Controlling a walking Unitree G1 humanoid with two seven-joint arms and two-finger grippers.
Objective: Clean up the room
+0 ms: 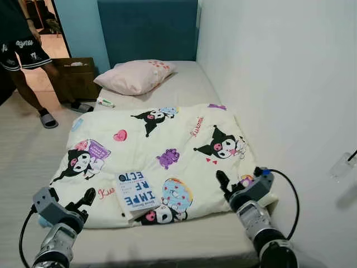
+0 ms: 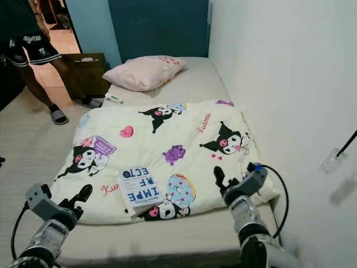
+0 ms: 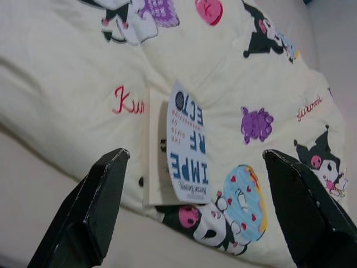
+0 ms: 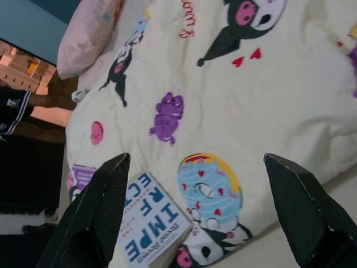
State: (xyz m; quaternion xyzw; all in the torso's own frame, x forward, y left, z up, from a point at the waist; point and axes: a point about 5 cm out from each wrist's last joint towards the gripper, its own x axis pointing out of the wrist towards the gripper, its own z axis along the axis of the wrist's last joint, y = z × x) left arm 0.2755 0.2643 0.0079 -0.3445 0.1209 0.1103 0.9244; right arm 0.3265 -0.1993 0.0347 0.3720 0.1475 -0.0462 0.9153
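Note:
A white book (image 1: 135, 194) with blue lettering lies on a cream cartoon-print blanket (image 1: 167, 139), near the blanket's front edge. The blanket is spread over the bed (image 1: 189, 89). A pink pillow (image 1: 136, 75) rests at the head of the bed. My left gripper (image 1: 82, 202) is open, low at the bed's front left corner, left of the book. My right gripper (image 1: 224, 183) is open over the blanket's front right corner. In the left wrist view the book (image 3: 187, 148) lies between the spread fingers (image 3: 92, 209). The right wrist view has the book (image 4: 150, 226) beside a donut print.
A small white tube (image 1: 105, 103) lies at the bed's left edge near the pillow. A person (image 1: 22, 44) in sandals stands at the far left by a brown box (image 1: 75, 75). A white wall (image 1: 279, 84) runs along the bed's right side. A blue headboard (image 1: 148, 28) stands behind.

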